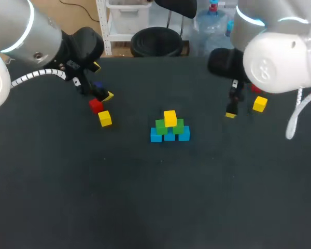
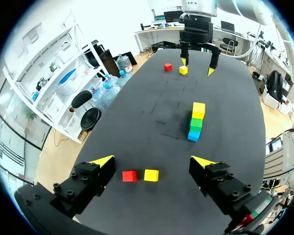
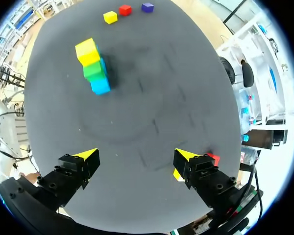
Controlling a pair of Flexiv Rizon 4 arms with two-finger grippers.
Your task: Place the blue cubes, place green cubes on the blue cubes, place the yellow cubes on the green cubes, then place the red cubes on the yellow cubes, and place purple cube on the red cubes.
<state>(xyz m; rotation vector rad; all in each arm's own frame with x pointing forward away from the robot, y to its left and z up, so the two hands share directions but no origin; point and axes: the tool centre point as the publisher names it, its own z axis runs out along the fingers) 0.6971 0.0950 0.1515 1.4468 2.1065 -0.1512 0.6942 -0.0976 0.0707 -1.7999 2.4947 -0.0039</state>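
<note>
My left hand (image 2: 153,161) hangs apart over a loose yellow cube (image 2: 151,175) beside a red cube (image 2: 129,176); my right hand (image 3: 136,155) is apart and empty too. The stack (image 1: 169,127) in the middle of the surface (image 1: 160,202) has one yellow on top, so I judge the yellows are in hand: next, clamp the loose yellow on the right squarely with my right hand.

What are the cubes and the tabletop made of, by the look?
Stacked cubes: likely painted wood or solid plastic; flat saturated colour, crisp edges, little shine. Tabletop: dark matte covering, perhaps cloth or rubber mat; no glare, faint smudges.
</note>
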